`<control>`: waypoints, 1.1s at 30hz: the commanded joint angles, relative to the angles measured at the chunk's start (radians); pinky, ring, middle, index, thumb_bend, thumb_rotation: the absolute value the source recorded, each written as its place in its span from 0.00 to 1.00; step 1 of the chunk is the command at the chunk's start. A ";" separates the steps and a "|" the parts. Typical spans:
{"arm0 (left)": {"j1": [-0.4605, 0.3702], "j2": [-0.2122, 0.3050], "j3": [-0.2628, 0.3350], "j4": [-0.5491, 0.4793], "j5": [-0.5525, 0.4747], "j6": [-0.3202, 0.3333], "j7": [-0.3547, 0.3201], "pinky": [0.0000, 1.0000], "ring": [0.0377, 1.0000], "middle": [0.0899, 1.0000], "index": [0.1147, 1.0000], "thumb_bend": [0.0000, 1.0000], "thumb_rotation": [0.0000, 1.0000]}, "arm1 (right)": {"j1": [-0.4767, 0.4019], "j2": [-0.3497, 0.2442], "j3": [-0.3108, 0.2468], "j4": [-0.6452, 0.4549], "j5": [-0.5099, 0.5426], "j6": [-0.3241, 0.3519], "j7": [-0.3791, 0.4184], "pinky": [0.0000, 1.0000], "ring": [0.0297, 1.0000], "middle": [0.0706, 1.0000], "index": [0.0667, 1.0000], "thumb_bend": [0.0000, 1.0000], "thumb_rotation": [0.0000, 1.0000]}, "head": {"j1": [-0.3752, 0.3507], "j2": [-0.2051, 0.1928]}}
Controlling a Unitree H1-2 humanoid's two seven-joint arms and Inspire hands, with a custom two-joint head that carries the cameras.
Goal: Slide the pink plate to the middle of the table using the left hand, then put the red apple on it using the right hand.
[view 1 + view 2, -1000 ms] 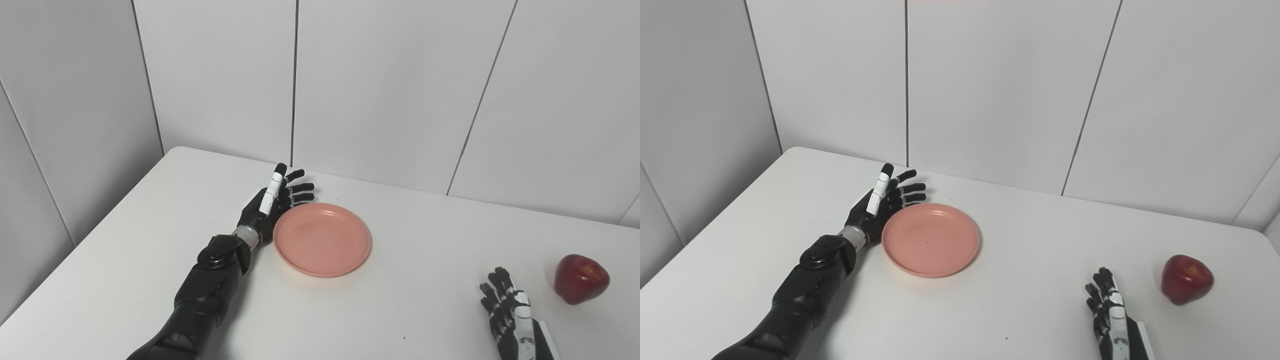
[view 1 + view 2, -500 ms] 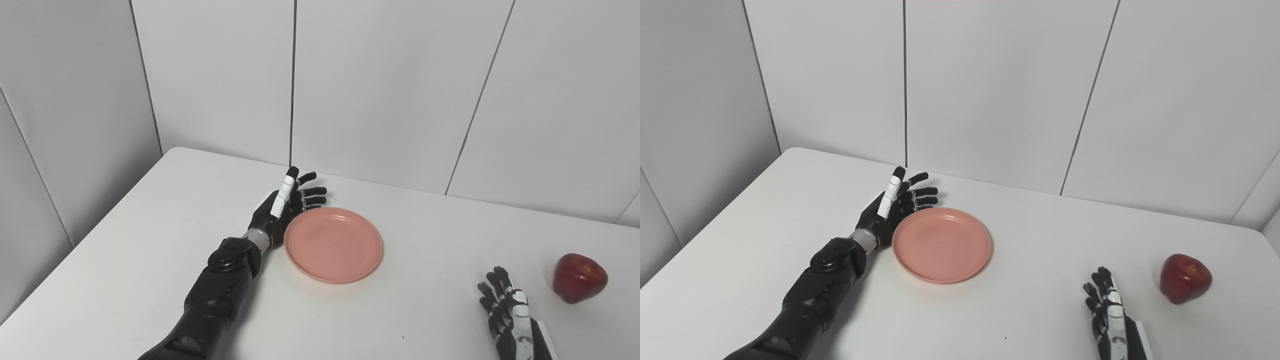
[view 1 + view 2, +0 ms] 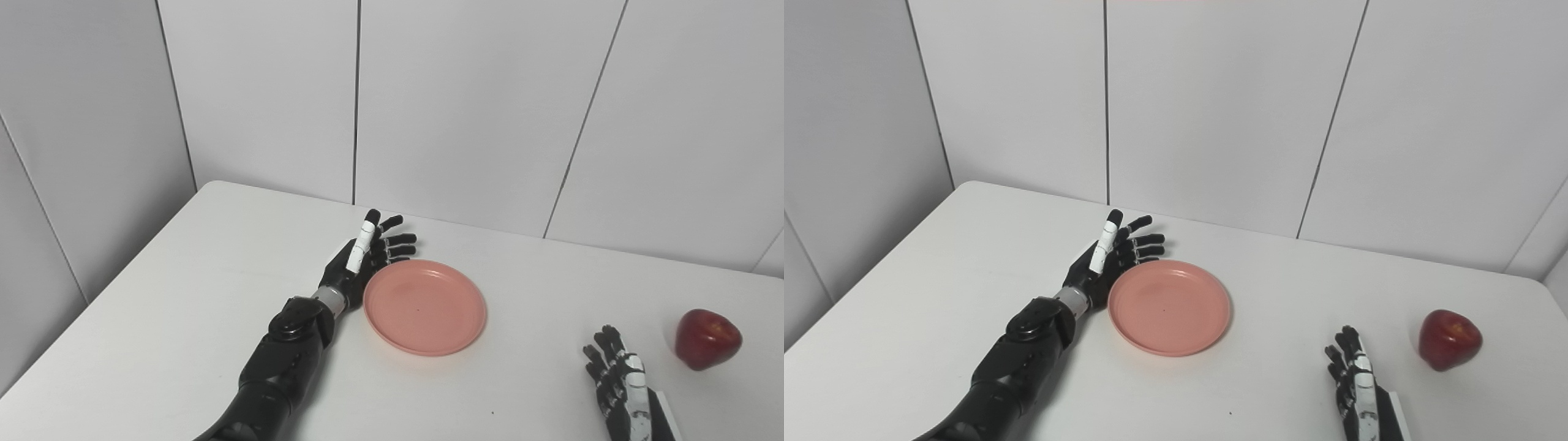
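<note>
Fingers spread and holding nothing, our left hand (image 3: 361, 263) presses edge-on against the pink plate (image 3: 425, 306), which lies to its right; our right hand (image 3: 615, 383), also spread, waits beside the red apple (image 3: 707, 339).

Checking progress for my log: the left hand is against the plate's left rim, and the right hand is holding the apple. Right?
Not quite. The left hand is against the left rim of the plate, but the right hand holds nothing: it is open, and the apple sits apart on the table, as the left eye view shows.
</note>
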 commanded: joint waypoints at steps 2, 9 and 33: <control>0.051 -0.024 -0.016 0.040 0.024 0.075 0.008 0.77 0.76 0.73 0.84 0.99 0.90 | -0.004 0.011 0.015 -0.004 -0.001 0.027 0.009 1.00 0.95 0.97 0.97 0.86 1.00 | 0.000 0.000; 0.057 -0.038 -0.030 0.045 0.041 0.059 0.005 0.78 0.76 0.73 0.85 0.97 0.92 | -0.003 0.016 0.017 -0.011 -0.001 0.031 0.004 1.00 0.95 0.97 0.97 0.86 1.00 | -0.002 0.003; 0.066 -0.085 -0.051 0.036 0.060 0.068 0.017 0.77 0.76 0.73 0.84 0.95 0.92 | -0.005 0.023 0.034 -0.017 -0.012 0.031 -0.007 1.00 0.95 0.97 0.98 0.84 1.00 | -0.022 0.006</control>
